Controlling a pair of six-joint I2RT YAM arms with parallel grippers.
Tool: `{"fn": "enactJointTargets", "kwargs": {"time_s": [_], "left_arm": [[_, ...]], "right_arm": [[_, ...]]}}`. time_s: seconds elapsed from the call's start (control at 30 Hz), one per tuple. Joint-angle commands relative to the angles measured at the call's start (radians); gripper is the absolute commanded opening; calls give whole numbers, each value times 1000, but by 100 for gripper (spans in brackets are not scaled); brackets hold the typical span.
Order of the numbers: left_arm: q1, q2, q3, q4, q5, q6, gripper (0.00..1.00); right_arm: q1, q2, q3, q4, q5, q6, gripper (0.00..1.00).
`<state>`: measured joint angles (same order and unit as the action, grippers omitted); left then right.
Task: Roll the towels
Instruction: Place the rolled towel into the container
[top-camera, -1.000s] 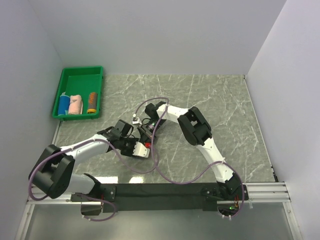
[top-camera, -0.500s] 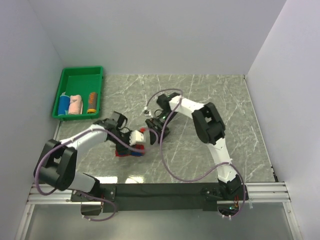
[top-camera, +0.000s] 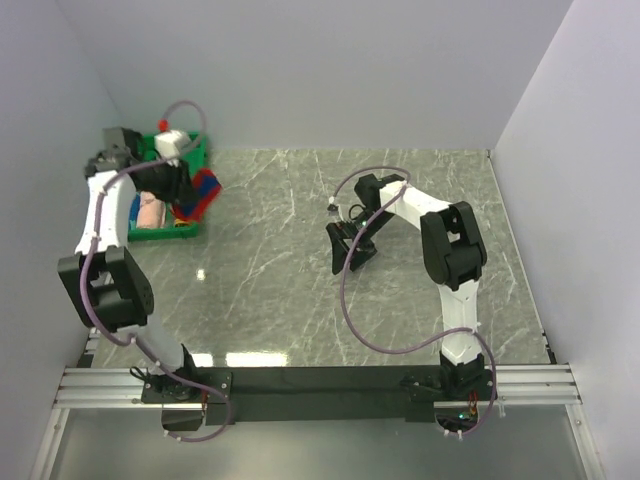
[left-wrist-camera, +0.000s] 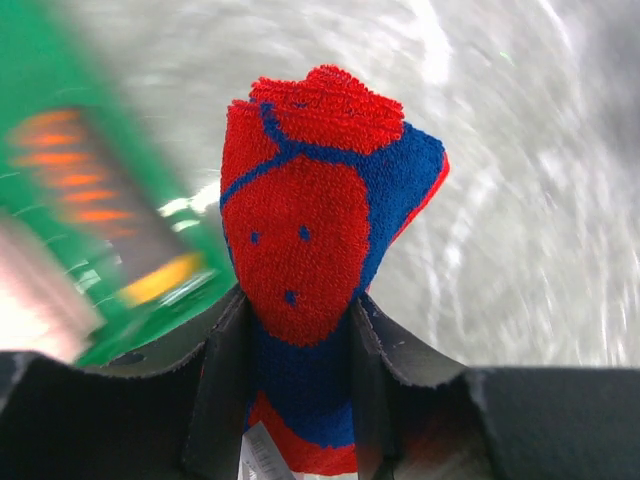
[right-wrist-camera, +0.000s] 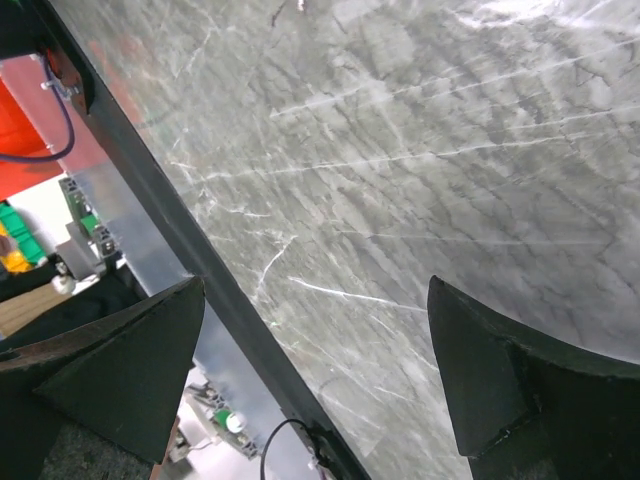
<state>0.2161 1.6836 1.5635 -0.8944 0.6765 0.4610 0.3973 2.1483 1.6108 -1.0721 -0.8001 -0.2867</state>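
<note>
Clamped in the left claw (left-wrist-camera: 297, 320): one rolled red-and-blue towel (left-wrist-camera: 315, 200), above the right rim of the one green tray (top-camera: 160, 233) at the counter's (top-camera: 300, 300) far-left corner. Lower into free space beside the one pink roll (top-camera: 150, 210) and one orange roll (left-wrist-camera: 70, 160) before releasing. Right claw (right-wrist-camera: 312, 300) apart, empty, mid-counter.

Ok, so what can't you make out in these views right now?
- Top view: the left arm covers part of the tray; the pink towel shows, the blue and orange ones are mostly hidden.
- Left wrist view: the tray is motion-blurred, its contents orange and pink smears.
- Left wrist view: the red-blue towel has its lower end cut off by the bottom edge of the picture.
</note>
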Motion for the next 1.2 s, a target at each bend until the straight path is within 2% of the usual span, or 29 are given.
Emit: {"fn": "enactJointTargets", "kwargs": {"time_s": [0.0,0.03,0.17,0.27,0.47,0.53,0.83,1.17], "left_arm": [[61,77,153,33,-124,-232,0],[74,97,162,64,-222,-261,0],[95,145,181,184,-446,-323,0],[92,175,159,255,-567,-344,0],[83,212,72,398,-680,-354,0],[69,220,52,431,-781,-328,0],[-12,298,40,462,-894,-312,0],[-46,395,101,401,-905,-360,0]], "right_arm": [[-3,-71,-20,34,12,3,98],[-2,-73,-20,35,12,4,98],[-2,-73,-14,32,15,7,98],[-2,-65,-11,31,16,6,99],[-3,-39,-2,15,-2,-2,99],[-3,-36,0,17,-2,-2,99],[-3,-7,17,6,-1,-6,99],[-20,-1,17,1,-13,-5,99]]}}
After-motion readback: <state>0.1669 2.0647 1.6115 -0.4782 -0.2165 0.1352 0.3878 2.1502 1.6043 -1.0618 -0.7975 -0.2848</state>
